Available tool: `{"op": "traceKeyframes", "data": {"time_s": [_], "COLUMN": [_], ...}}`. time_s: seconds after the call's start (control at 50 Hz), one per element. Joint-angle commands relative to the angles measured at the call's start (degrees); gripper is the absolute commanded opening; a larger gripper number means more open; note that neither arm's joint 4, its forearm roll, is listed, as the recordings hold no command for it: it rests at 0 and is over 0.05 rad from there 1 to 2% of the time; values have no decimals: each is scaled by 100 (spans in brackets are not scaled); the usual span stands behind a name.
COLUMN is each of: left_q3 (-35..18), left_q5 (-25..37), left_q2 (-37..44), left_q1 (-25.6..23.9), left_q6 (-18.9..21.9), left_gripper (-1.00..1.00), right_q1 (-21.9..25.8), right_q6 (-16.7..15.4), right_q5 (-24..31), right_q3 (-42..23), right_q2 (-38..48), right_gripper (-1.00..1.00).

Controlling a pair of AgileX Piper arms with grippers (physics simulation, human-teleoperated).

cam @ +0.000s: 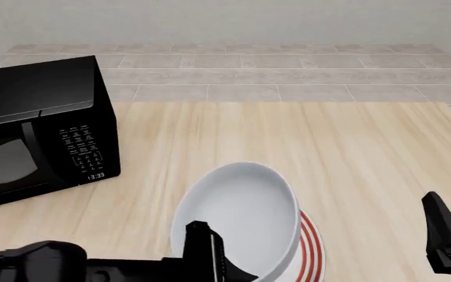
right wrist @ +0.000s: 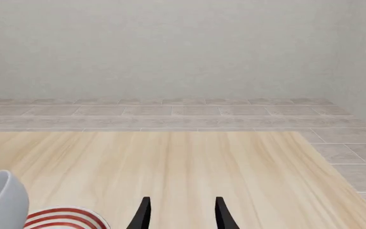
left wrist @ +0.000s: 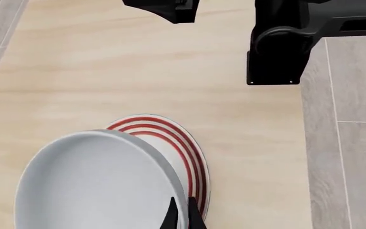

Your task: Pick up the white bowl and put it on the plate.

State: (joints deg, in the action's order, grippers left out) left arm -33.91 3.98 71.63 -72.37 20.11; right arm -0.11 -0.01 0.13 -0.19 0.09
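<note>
Gripping the white bowl (cam: 241, 214) by its near rim, the left pincer (cam: 209, 249) holds it tilted over the plate (cam: 310, 251); the right pincer (right wrist: 179, 212) waits open beside.

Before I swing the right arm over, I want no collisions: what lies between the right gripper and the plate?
Nothing: in the right wrist view only bare wooden table separates the right gripper from the plate.

Illumination is bright, even and diffuse in all three views, rendered sharp edge to edge without blur, glare or lens distortion, with only faint soft shading beneath the white bowl (cam: 241, 214).
</note>
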Motion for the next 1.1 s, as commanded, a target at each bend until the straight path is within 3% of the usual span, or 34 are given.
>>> {"op": "traceKeyframes", "data": {"time_s": [0.02,1.1], "left_q3": [-38,-23], "left_q5": [-106,-741], "left_q2": [91,900], "left_q1": [-16,-107], "left_q6": [-25,-238], "left_gripper": [-100,-100], "right_q1": [8,9], "right_q6": [0,0], "right_q5": [-3,-3], "right_q3": [2,2], "right_q2": [6,6], "right_gripper": [100,100]}}
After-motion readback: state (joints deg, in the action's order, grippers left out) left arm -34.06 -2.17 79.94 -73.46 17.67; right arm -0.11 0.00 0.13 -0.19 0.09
